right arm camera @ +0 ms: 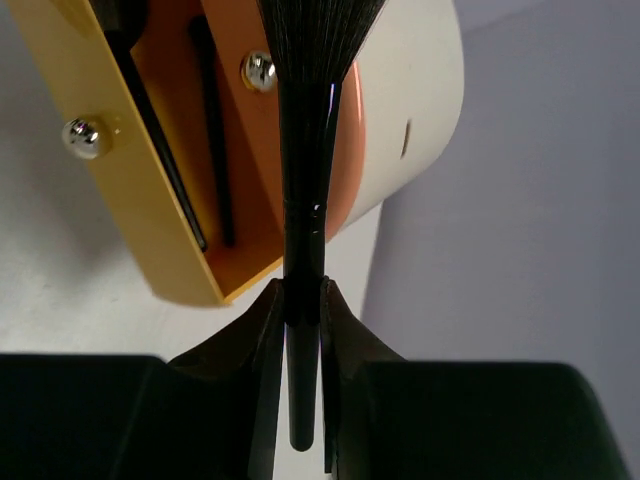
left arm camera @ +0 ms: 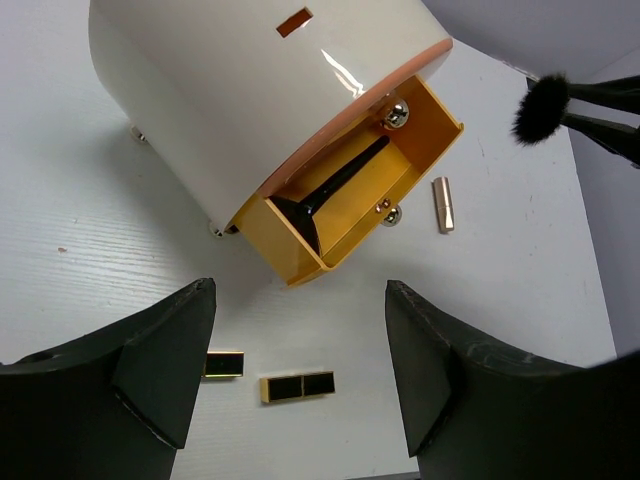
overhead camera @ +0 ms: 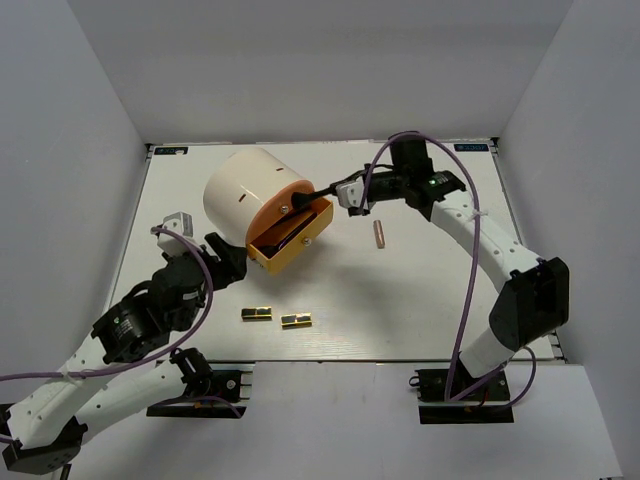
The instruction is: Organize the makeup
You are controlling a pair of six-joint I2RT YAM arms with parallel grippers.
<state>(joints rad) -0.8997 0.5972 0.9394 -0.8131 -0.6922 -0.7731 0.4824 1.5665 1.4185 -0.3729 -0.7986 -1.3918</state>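
Brush (right arm camera: 303, 150), slim and black, is clamped by its handle in the right gripper (right arm camera: 300, 300), bristles leading toward the open yellow drawer (overhead camera: 292, 250) of the cream cylinder (overhead camera: 245, 195), long axis roughly along the drawer's length. Other brushes (left arm camera: 340, 185) lie inside. The left gripper (left arm camera: 300, 290) is held apart near the worktop's (overhead camera: 420, 310) left edge. A rose-gold lipstick (overhead camera: 380, 235) and two gold-and-black cases (overhead camera: 257, 314) (overhead camera: 296, 320) lie outside; nothing appears to bar the path.

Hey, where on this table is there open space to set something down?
Biggest bare patch: the near-right table, bordered by the lipstick, the gold cases and the right arm. Smaller one: the far-left corner beside the cylinder. Crowded around the open drawer, where the right gripper holds a brush and the left gripper hovers.
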